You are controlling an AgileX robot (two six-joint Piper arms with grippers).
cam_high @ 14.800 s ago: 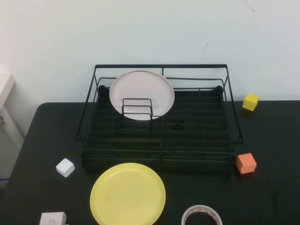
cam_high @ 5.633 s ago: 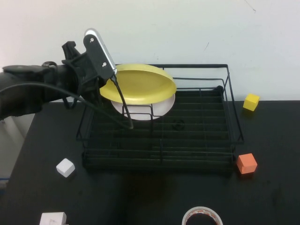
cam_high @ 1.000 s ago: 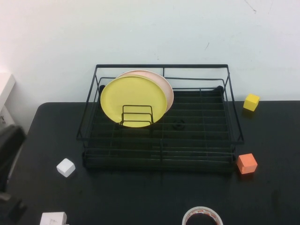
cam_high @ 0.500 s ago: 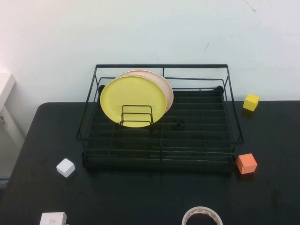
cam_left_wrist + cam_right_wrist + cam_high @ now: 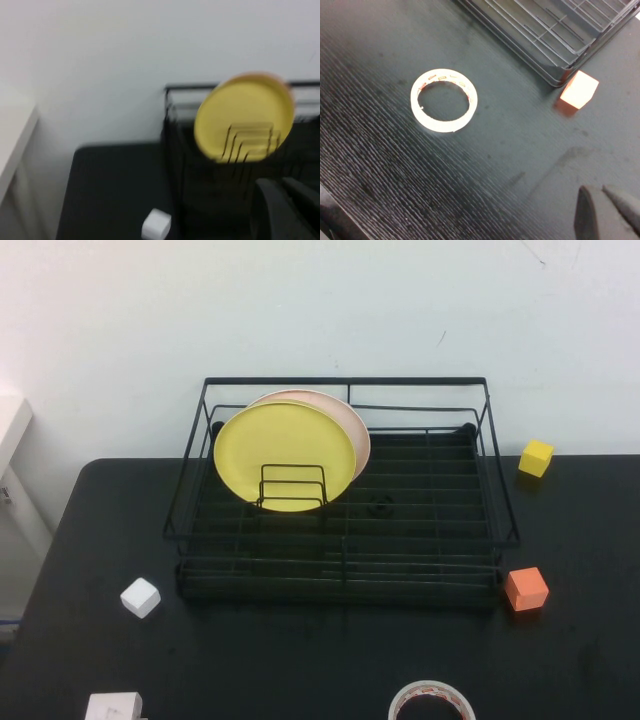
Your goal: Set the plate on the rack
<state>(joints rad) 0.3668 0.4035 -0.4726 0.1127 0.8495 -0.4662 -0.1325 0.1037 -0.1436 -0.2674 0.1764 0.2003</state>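
The plate (image 5: 284,454) is seen standing on edge in the rack (image 5: 343,540), at about ten o'clock on its floor, held by the loop dividers (image 5: 293,486) in front of a pale pink plate (image 5: 350,426). The left gripper (image 5: 287,207) is held off the table's left side, and the right gripper (image 5: 604,210) above the table (image 5: 300,660) near the tape roll (image 5: 444,100) and orange cube (image 5: 578,89); both are shut and empty.

Two plates: yellow plate (image 5: 284,455), pink-white plate (image 5: 352,432). One rack (image 5: 342,540). Four cubes. One tape roll (image 5: 430,702).
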